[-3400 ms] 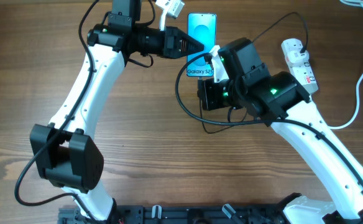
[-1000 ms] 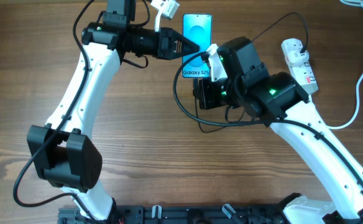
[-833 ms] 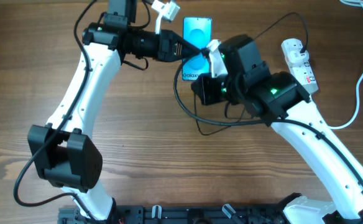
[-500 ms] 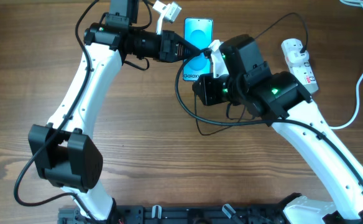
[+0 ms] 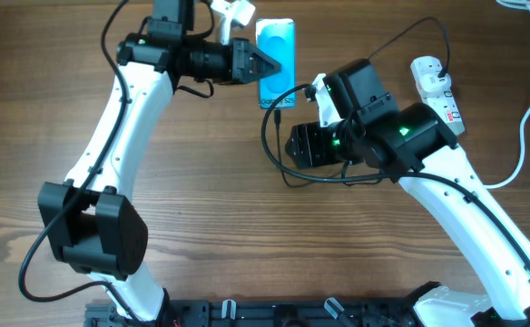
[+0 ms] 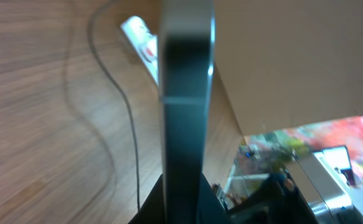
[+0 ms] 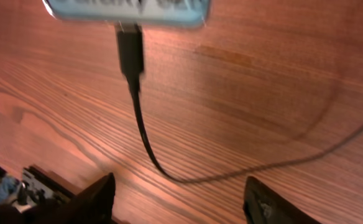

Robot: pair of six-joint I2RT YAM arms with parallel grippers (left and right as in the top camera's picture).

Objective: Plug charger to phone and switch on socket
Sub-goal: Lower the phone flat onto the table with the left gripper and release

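Note:
My left gripper is shut on the phone, gripping its long side at the back of the table with the turquoise screen facing up. In the left wrist view the phone stands edge-on between the jaws. The charger's black plug sits in the phone's lower end. Its thin cable loops down across the wood and back up toward the white socket at the right. My right gripper hangs open below and right of the plug, with nothing between its fingers.
A thick white cord curves off the socket along the right edge. The socket and cable also show behind the phone in the left wrist view. A black rail runs along the front edge.
The right gripper opened, let go of the plug and drew back down and to the right. The left gripper carried the phone slightly left, and the plug stayed in it.

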